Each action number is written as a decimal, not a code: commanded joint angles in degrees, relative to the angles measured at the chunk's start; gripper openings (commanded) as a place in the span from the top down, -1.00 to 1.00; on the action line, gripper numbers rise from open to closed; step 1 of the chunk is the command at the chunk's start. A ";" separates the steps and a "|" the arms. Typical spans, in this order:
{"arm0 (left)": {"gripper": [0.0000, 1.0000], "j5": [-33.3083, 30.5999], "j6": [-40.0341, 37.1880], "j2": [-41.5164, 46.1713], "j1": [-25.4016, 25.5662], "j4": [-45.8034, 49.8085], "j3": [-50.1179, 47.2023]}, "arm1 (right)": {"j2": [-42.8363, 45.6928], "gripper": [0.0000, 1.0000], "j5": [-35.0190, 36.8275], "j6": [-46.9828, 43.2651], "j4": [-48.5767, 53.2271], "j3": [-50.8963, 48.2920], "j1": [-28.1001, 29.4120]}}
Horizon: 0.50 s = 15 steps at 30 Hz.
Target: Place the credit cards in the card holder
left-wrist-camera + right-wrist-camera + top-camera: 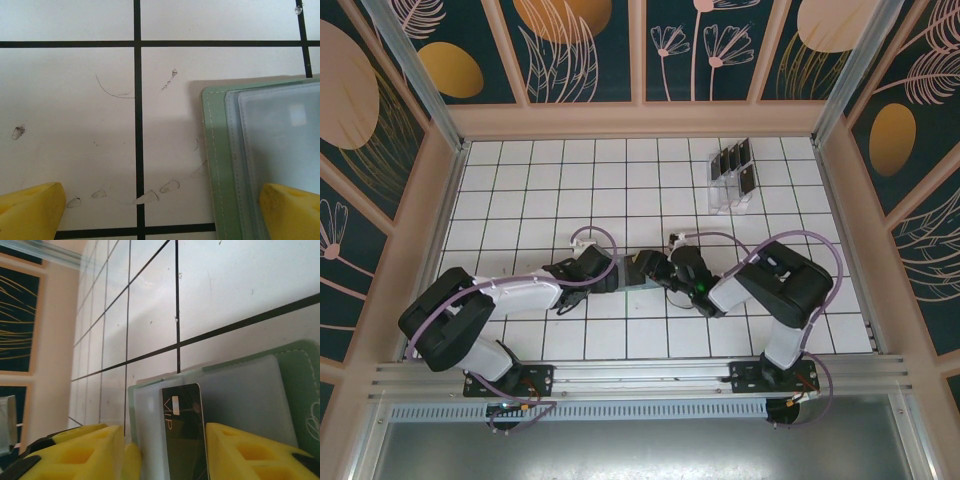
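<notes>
The sage-green card holder (pixel 295 375) lies open on the white tiles, its clear sleeves (pixel 240 395) facing up. A black credit card (pixel 183 425) marked VIP lies on a sleeve between the fingers of my right gripper (pixel 167 447). This gripper is open, with a gap between its left finger (pixel 100 450) and the card. My left gripper (pixel 162 207) is open wide; its right finger (pixel 292 210) rests over the holder's (pixel 217 150) clear sleeves, its left finger (pixel 30 210) over bare tile. Both grippers (pixel 616 270) (pixel 656 268) meet mid-table. More dark credit cards (pixel 736 165) stand at the back right.
A clear plastic slotted rack (pixel 728 190) holds the standing cards at the back right. Wooden walls (pixel 640 120) frame the tiled floor on three sides. Purple cables (pixel 592 236) loop above both wrists.
</notes>
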State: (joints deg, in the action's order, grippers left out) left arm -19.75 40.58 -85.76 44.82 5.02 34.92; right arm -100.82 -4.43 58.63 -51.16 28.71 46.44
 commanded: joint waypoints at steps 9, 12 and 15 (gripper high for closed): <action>-0.98 -0.60 -2.08 6.00 -2.05 4.56 1.57 | 4.70 0.08 4.98 -12.03 29.78 10.37 -0.64; -0.97 -0.78 -1.69 6.79 -2.51 4.07 0.23 | 3.65 0.13 4.60 -13.53 32.29 12.41 -0.64; -0.98 -0.78 -1.04 7.18 -2.73 3.39 -1.36 | 2.67 0.18 4.78 -14.08 33.48 13.27 -0.64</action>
State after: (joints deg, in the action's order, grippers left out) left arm -19.99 39.48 -79.50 42.48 7.70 35.11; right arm -97.34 -1.34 47.20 -22.26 40.36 46.06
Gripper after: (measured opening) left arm 0.987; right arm 0.415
